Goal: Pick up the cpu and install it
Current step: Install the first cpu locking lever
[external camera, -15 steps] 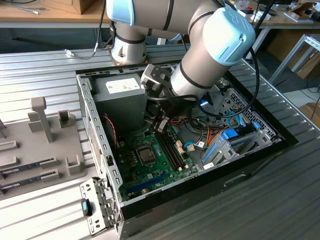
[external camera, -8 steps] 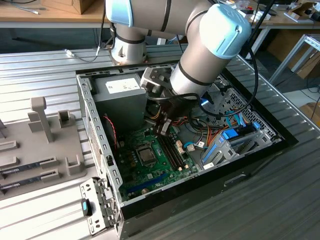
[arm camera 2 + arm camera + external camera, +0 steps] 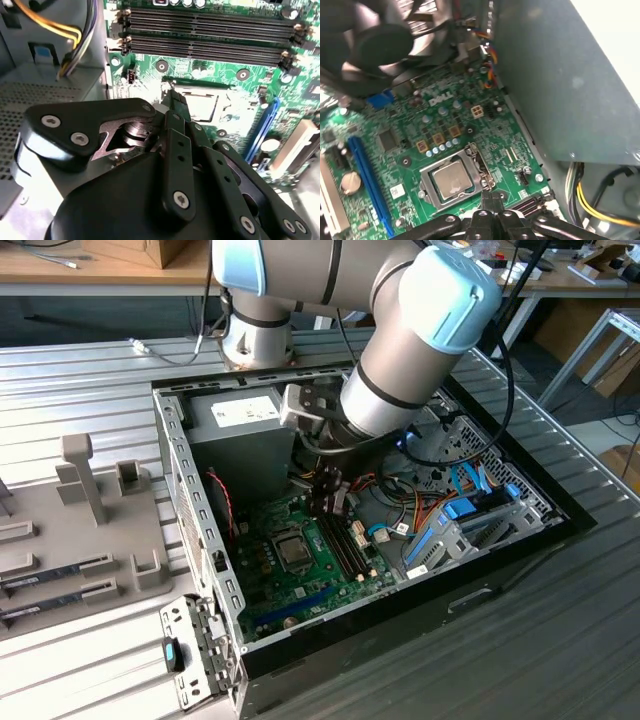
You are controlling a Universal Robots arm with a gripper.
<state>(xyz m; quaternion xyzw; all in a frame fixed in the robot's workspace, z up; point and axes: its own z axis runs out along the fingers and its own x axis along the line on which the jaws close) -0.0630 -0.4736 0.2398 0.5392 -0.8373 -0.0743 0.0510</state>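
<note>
While the arm reaches down into the open computer case (image 3: pixel 190 500), we record the cpu (image 3: pixel 451 179) seated flat in its socket on the green motherboard (image 3: pixel 440 130), under the metal retention frame (image 3: pixel 427 192). We note the gripper (image 3: pixel 492 199) just above the socket's edge, its fingers (image 3: pixel 176 107) pressed together and holding nothing. Four empty memory slots (image 3: pixel 205 32) lie beside the socket; a blue expansion slot (image 3: pixel 367 185) runs nearby.

In the exterior view, we see the arm (image 3: pixel 400 360) covering part of the computer case (image 3: pixel 190 500) interior. In the second wrist view, the claw (image 3: pixel 172 102) hides half the chip (image 3: pixel 202 106); we cannot judge its finger gap.
</note>
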